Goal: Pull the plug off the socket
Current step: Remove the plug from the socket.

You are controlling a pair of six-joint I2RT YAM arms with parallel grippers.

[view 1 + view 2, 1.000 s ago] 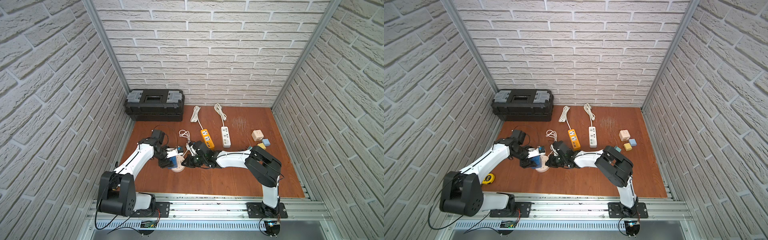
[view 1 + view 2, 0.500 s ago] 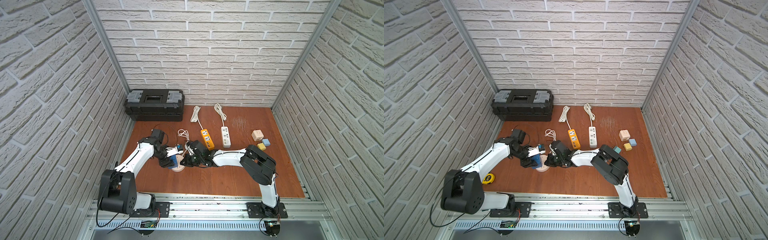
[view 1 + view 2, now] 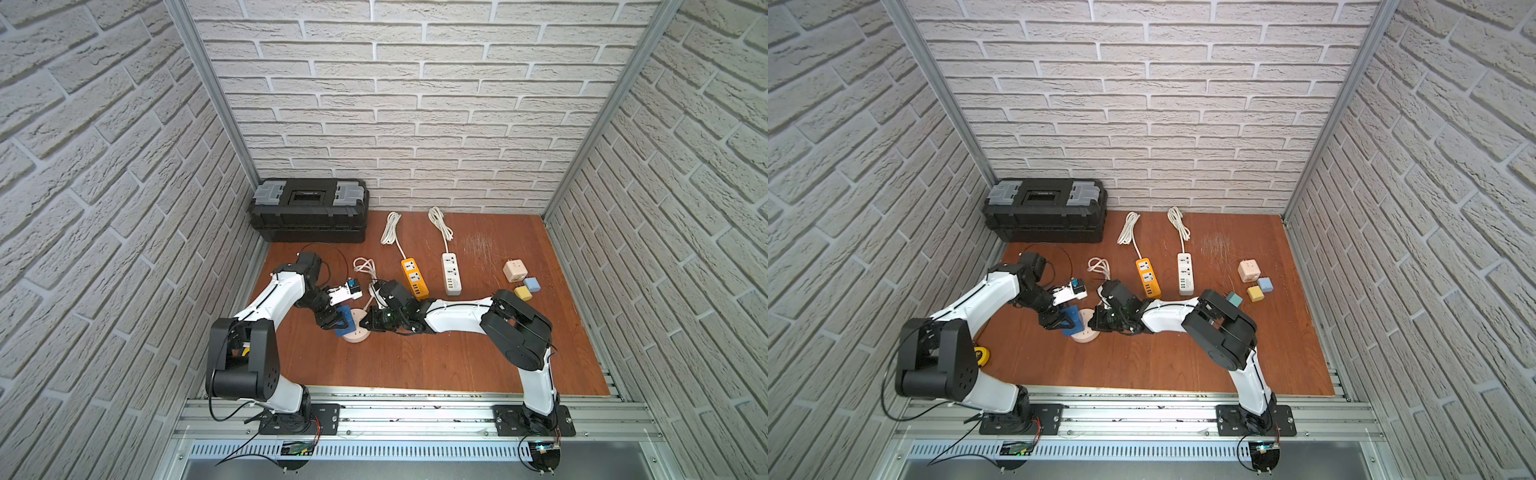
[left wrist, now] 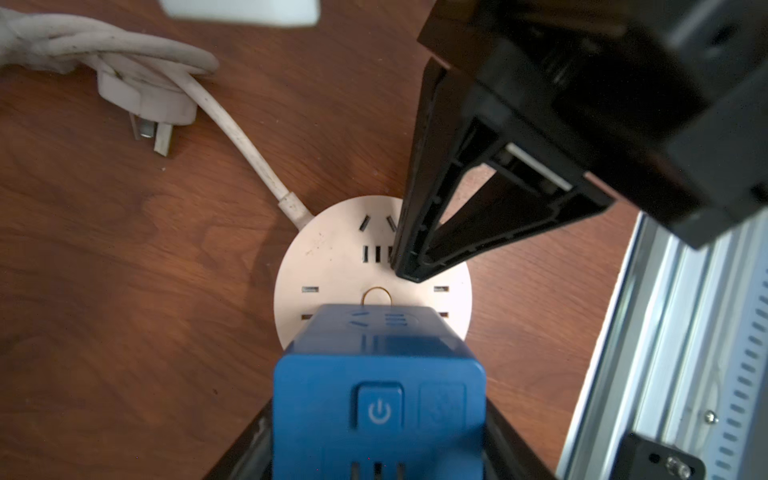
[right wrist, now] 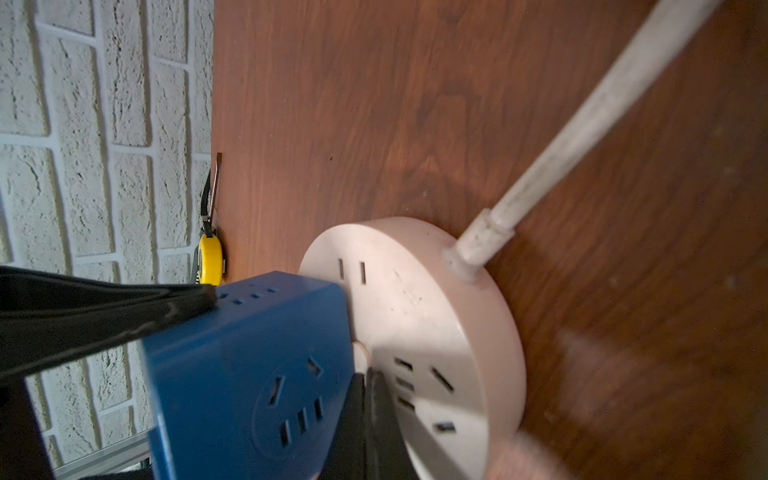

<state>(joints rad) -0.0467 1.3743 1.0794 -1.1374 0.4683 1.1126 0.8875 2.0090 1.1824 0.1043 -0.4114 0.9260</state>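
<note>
While a yellow tape measure (image 3: 982, 356) is lying by the left arm's base at the near edge of the table (image 3: 415, 361), both arms are meeting a little farther in, over the round pink socket (image 4: 332, 257). The blue plug (image 4: 378, 374) is sitting on the socket's face, on the side toward the left arm. The left gripper (image 3: 335, 326) is straddling the plug. Its fingers (image 5: 124, 316) are standing wide apart and flanking the plug, and one is lying against the plug's edge. I cannot tell whether they are squeezing it. The right gripper (image 4: 409, 266) is clenched, holding nothing, and its joined tips are pressing on the socket's face just beside the plug. Behind the socket, its white cord (image 4: 249, 153) is trailing away across the table. Farther back, an orange power strip (image 3: 413, 279) and a white power strip (image 3: 451, 274) are lying side by side. A black toolbox (image 3: 309, 210) is resting against the back wall.
</note>
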